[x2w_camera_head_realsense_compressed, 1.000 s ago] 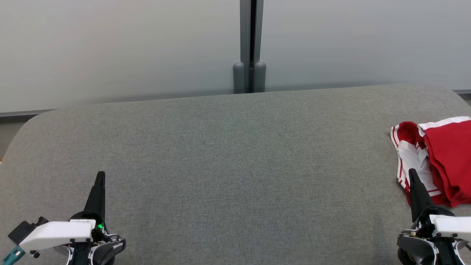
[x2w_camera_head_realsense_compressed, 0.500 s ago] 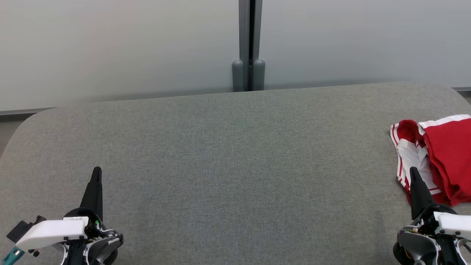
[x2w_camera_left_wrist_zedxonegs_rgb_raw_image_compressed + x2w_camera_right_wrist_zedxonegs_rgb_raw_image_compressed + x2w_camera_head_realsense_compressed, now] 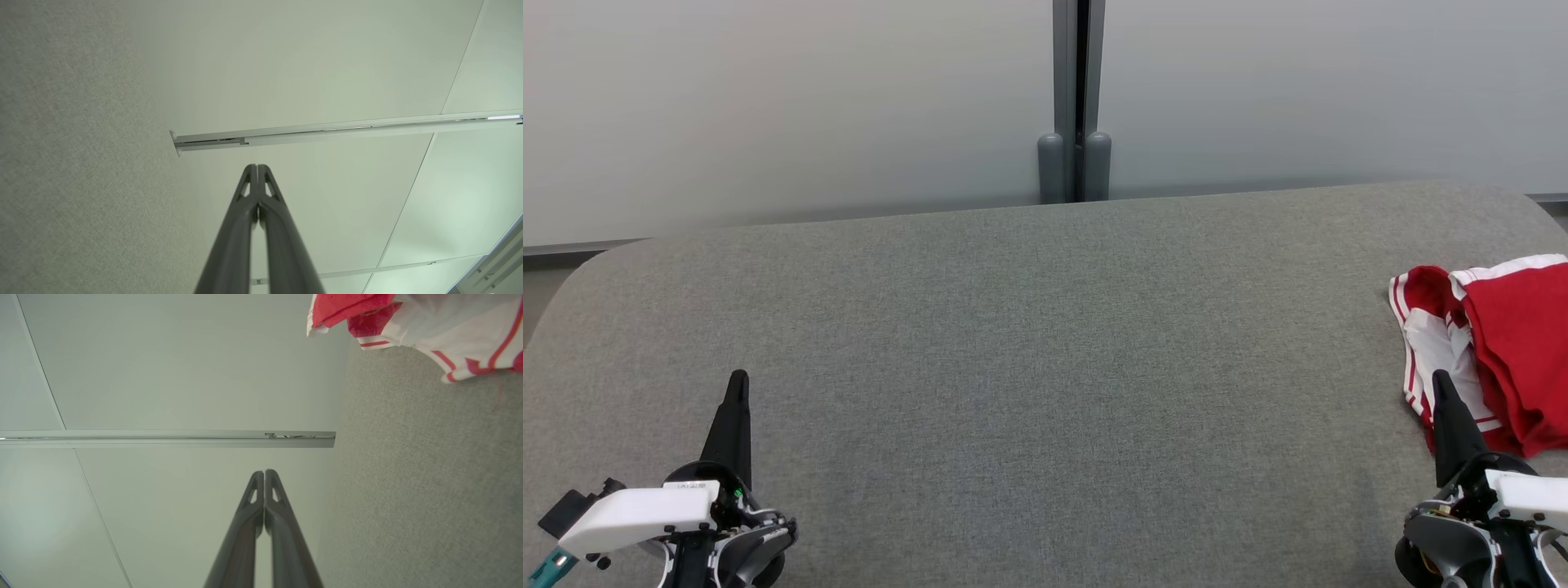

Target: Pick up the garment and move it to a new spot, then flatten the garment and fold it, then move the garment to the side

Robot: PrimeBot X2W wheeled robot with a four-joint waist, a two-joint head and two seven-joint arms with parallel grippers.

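A crumpled red and white striped fabric garment [image 3: 1511,343] lies at the far right of a wide grey felt-covered table [image 3: 1045,367], cut off by the head view's edge. The right gripper [image 3: 1438,378], fingers pressed together and empty, points just beside it. The left gripper [image 3: 738,378], likewise closed and empty, sits well apart. Behind, a dark grey vertical post [image 3: 1078,90] divides a pale wall [image 3: 768,106].

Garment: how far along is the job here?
Done: nothing that shows. The red and white garment lies bunched, neither flat nor folded, at the right edge of the grey surface. In hand: nothing. The left gripper and right gripper are both shut and empty, and the right one is close by the garment. Left: pick up, move, flatten, fold, set aside.
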